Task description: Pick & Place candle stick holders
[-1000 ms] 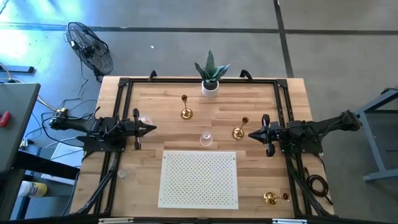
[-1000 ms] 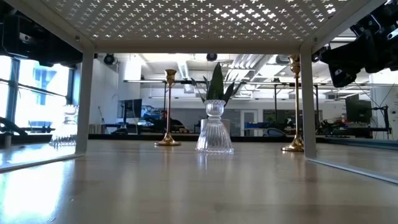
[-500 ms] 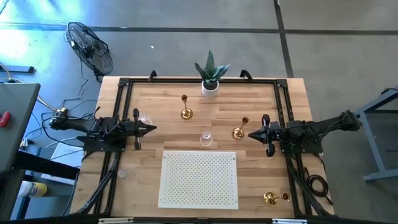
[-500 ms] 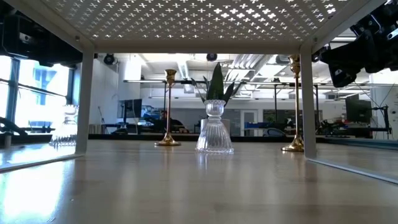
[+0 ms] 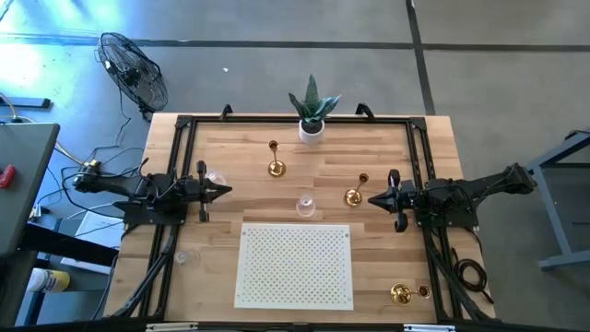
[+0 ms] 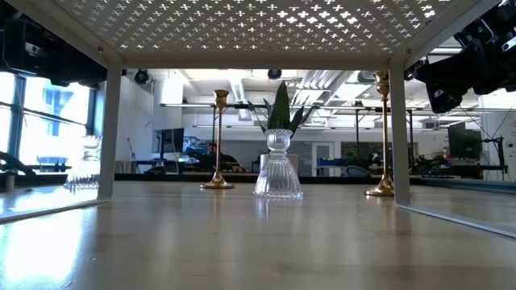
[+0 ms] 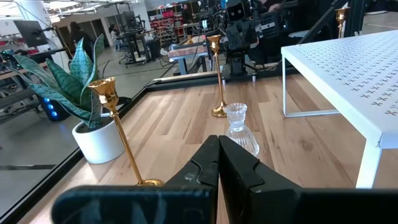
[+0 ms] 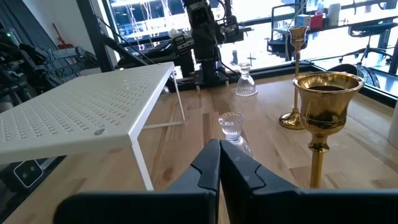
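Observation:
Two gold holders stand upright on their round bases, one at the far middle [image 5: 275, 162] and one [image 5: 354, 193] just beside my right gripper [image 5: 373, 198]. A third gold one [image 5: 406, 293] is at the near right corner. Clear glass holders stand at the centre [image 5: 305, 205], by my left gripper [image 5: 217, 177] and at the near left [image 5: 182, 258]. My left gripper [image 5: 224, 192] is shut and empty at the left. My right gripper is shut and empty; in its wrist view [image 8: 219, 155] the gold holder [image 8: 323, 112] stands close by.
A white perforated shelf on legs [image 5: 295, 266] stands at the near middle. A white pot with a green plant [image 5: 312, 112] stands at the far edge. A black frame [image 5: 184, 124] runs round the table.

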`<state>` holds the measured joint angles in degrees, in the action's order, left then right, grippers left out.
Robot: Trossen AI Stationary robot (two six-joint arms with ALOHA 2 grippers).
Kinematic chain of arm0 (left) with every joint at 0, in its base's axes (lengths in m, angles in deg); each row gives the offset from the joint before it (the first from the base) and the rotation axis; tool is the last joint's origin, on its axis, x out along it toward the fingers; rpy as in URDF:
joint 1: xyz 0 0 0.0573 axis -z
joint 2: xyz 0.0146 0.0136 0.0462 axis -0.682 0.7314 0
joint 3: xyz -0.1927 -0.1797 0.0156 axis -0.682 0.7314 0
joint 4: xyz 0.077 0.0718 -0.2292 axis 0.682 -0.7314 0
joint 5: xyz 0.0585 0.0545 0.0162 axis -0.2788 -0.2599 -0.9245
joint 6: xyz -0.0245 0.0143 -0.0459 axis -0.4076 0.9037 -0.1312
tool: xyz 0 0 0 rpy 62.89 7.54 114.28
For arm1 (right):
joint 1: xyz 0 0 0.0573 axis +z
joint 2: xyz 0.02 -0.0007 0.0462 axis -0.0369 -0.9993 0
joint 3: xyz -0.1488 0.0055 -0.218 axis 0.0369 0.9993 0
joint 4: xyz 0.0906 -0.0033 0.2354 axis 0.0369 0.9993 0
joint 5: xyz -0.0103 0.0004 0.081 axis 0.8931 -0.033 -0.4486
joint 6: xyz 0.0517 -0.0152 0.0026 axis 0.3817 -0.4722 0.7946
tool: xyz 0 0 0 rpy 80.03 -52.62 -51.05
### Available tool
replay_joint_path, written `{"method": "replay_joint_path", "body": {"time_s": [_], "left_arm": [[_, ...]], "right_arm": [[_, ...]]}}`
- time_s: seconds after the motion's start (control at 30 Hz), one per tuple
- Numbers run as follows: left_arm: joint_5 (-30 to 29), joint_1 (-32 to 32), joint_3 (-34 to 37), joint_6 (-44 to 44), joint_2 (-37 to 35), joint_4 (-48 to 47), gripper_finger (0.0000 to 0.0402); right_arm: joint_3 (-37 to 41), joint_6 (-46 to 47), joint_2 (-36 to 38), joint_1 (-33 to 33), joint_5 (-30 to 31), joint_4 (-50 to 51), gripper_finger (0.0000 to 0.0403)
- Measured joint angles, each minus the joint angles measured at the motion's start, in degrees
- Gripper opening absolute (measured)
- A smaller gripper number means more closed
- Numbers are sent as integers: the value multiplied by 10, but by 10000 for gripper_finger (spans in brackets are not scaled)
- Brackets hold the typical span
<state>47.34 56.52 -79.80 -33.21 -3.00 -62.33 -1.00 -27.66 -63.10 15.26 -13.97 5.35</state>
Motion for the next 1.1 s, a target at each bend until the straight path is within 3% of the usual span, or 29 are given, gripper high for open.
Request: {"method": "replay_joint_path", "body": {"time_s": [0.97, 1.1], "left_arm": [[0, 0, 0, 0, 0, 0, 1], [0, 0, 0, 0, 0, 0, 1]], "right_arm": [[0, -1, 0, 0, 0, 0, 0], [0, -49, 0, 0, 42, -20, 0]]}}
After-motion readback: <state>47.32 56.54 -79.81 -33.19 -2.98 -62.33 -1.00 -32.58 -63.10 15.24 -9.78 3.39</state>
